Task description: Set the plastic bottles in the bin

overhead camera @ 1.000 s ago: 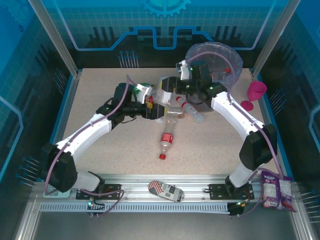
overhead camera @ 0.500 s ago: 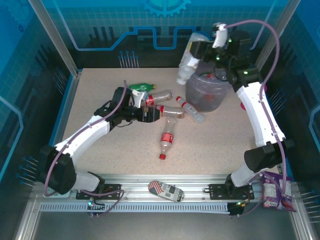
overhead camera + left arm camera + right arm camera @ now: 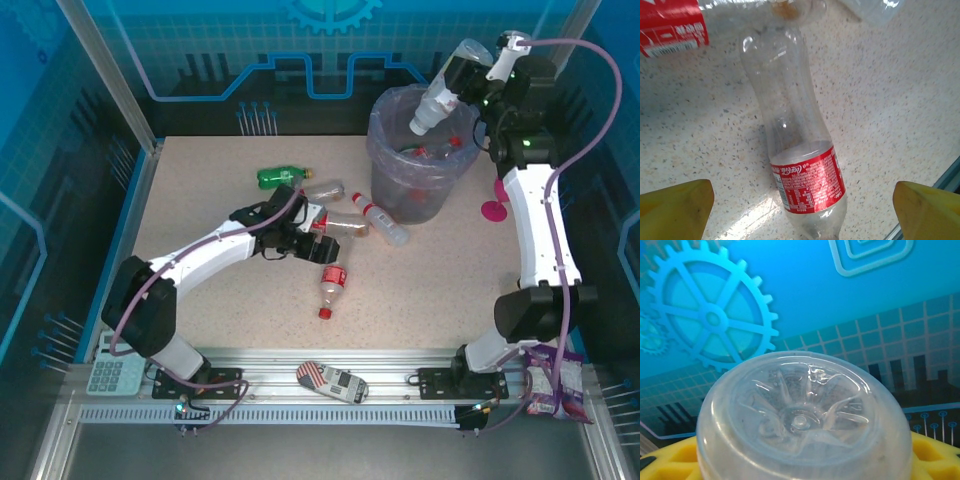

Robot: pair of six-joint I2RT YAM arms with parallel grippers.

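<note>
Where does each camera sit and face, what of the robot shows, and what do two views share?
Top external: above, behind the arm bases, looking down on table and bin; left arm, right arm show.
Left wrist: looks down past the open left hand at a red-labelled bottle.
Right wrist: faces the blue back wall; right hand grips a clear bottle.
Shared: top external also shows that clear bottle, above the bin.

1. The left arm (image 3: 205,255) stretches low from the lower left of the top view toward the centre.
2. The left gripper (image 3: 322,246) points down, its yellow fingertips (image 3: 675,207) spread wide at the lower corners of its wrist view, gripping nothing.
3. The right arm (image 3: 540,230) rises along the right side, reaching to the upper right.
4. The right gripper (image 3: 468,72) is clamped on a clear bottle (image 3: 436,98).
</note>
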